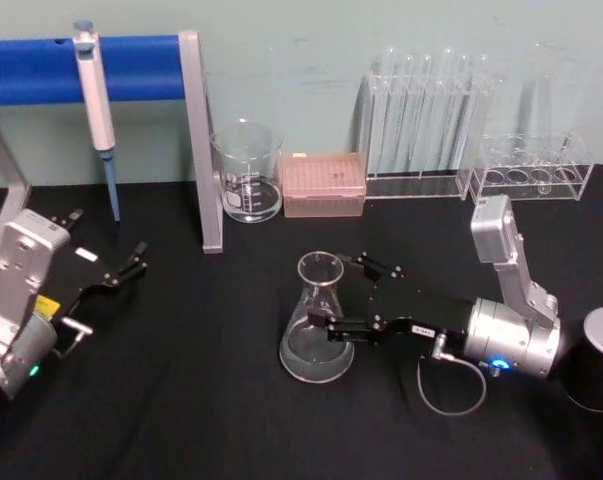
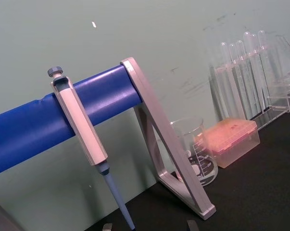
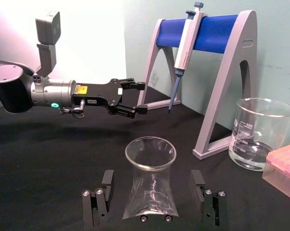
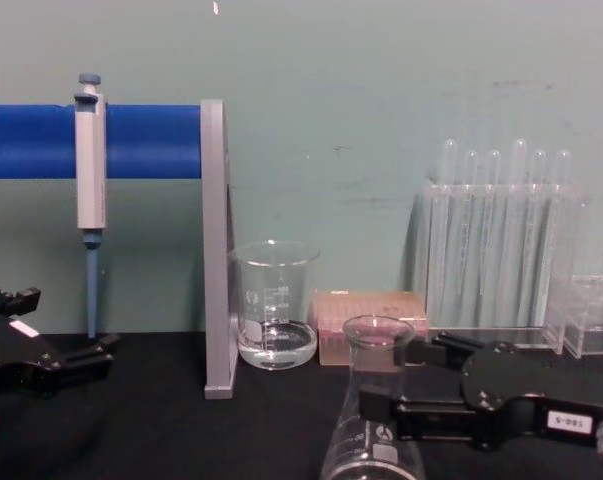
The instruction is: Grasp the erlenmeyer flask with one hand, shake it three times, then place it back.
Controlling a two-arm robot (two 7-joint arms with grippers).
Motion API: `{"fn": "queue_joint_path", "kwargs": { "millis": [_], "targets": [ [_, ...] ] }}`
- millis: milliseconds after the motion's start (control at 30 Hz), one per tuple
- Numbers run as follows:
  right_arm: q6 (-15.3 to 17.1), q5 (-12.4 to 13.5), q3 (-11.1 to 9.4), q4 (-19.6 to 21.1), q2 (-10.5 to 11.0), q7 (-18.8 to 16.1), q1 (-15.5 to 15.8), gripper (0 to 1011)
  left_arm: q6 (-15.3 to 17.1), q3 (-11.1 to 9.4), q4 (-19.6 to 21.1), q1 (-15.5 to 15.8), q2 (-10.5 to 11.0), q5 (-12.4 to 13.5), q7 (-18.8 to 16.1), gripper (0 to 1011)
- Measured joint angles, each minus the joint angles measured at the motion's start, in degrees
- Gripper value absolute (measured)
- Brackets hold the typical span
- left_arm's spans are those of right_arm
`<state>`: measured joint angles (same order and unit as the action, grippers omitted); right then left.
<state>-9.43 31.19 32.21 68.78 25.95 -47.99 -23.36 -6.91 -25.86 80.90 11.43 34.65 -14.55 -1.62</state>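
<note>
Erlenmeyer flask point(image 1: 318, 320): one only, upright on the black table point(image 1: 181, 400), front centre. Right gripper point(image 1: 339, 292) reaches in from the right with its jaws wide, one on either side of the glass, clamping nothing. Probably set this way so it can close on the flask and lift. Left gripper point(image 1: 106, 240) is parked at left, spread and empty, well apart from the flask.

Farther back:
- one beaker point(image 1: 248, 172)
- one pink tip box point(image 1: 324, 184)
- one pipette point(image 1: 94, 100) hung on the blue-barred stand point(image 1: 199, 140)

At the wall are two clear racks point(image 1: 534, 178); tube count unclear.
</note>
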Motion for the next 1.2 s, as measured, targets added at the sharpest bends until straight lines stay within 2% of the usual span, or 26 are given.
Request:
{"fn": "queue_joint_path", "kwargs": {
  "millis": [467, 1200],
  "targets": [
    [-0.4, -0.4, 1.0, -2.1, -1.2, -0.3, -1.7, 1000, 0.0, 0.0, 0.0, 0.0, 0.0, 0.0, 0.0, 1001],
    [-1.0, -1.3, 1.7, -3.6, -2.1, -0.9, -3.2, 1000, 0.0, 0.0, 0.0, 0.0, 0.0, 0.0, 0.0, 1002]
  ]
}}
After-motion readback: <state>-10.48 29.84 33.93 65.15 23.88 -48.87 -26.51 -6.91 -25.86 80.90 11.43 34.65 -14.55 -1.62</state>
